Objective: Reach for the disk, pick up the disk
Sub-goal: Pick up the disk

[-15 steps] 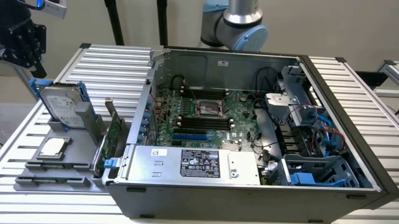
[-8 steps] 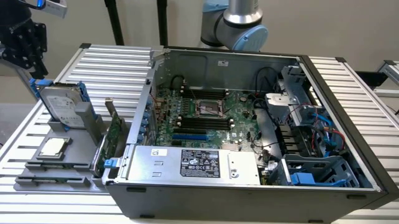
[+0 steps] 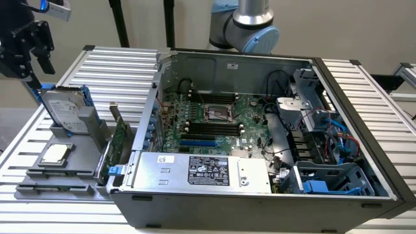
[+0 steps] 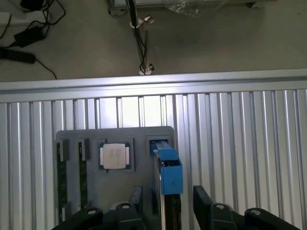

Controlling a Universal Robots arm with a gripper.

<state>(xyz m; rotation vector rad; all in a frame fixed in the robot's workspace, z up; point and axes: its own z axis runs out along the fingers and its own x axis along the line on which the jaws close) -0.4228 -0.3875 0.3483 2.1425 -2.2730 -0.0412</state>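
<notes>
Wrist view, nearest first: the gripper (image 4: 168, 192) is cut off at the frame edge. Its two black fingers (image 4: 136, 196) stand well apart and hold nothing. Between them, not touched, one disk (image 4: 170, 175) stands on its edge in the grey tray (image 4: 144, 134). Its label face is hidden and I see mostly its blue rail end. Beside it lie one CPU chip (image 4: 115, 156) and two thin green strips (image 4: 60, 177), hard to identify. Further away are the ribbed table (image 4: 240, 124) and then the floor with cables (image 4: 29, 33).
</notes>
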